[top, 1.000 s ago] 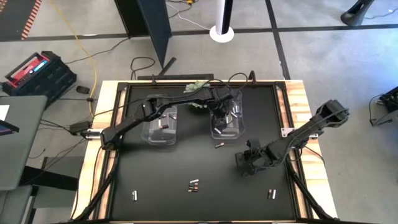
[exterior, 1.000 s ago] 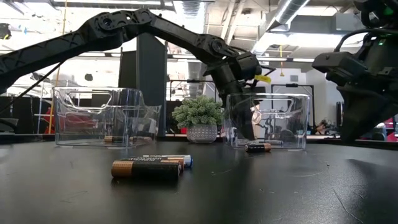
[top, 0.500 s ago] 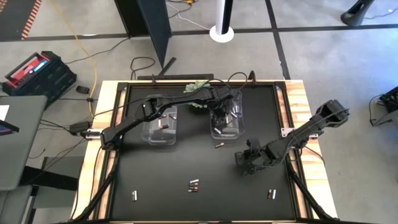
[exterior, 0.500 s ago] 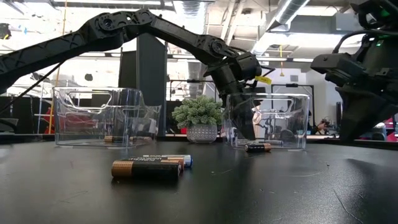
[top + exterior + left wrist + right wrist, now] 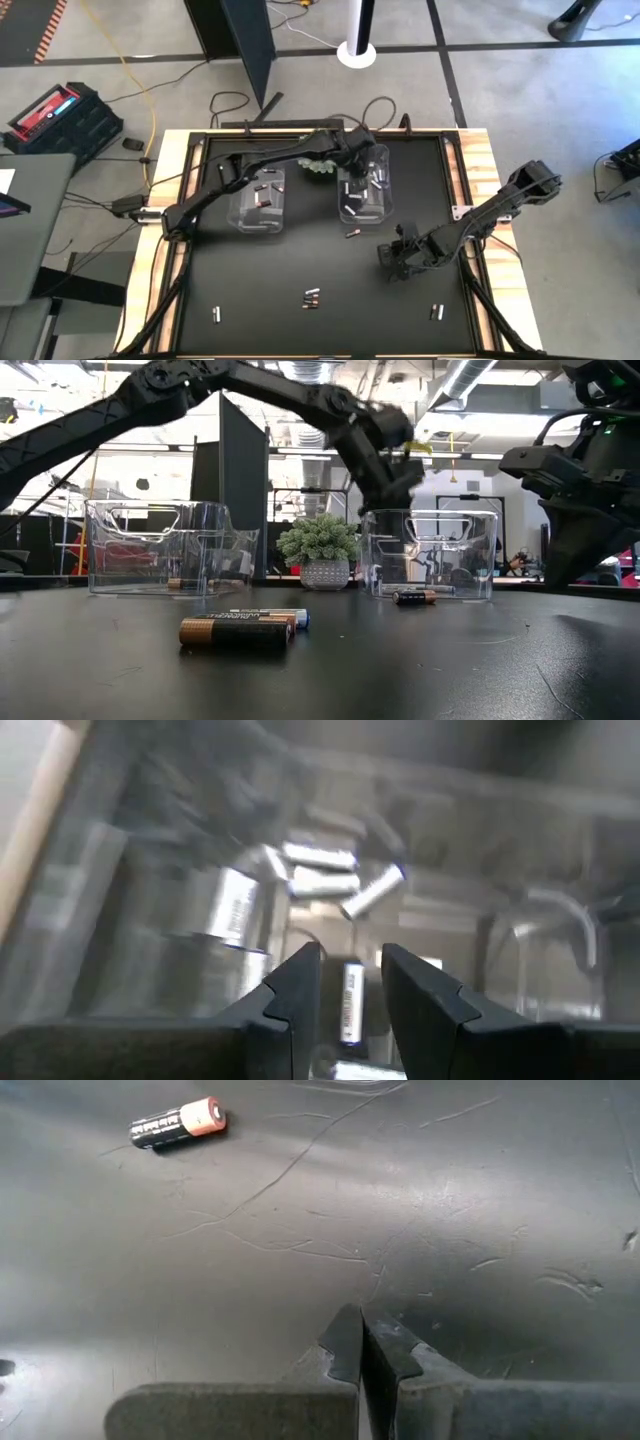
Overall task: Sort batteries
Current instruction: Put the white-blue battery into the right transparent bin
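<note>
Two clear bins (image 5: pixel 258 200) sit on the table, plus one green spiky plant (image 5: pixel 318 542). Loose batteries (image 5: pixel 311 297) on the black mat: one dark cell (image 5: pixel 351 235) nearest the right gripper (image 5: pixel 392 262), a cluster I can't count exactly, and a separate single and a pair. Bin contents are too small to count.

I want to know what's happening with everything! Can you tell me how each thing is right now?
Left pincer: open, empty, above the right bin.
Right pincer: shut, empty, low over the mat.
Right bin: holds pale batteries.
Left bin: holds dark batteries.
Loose battery: lying on the mat.
</note>
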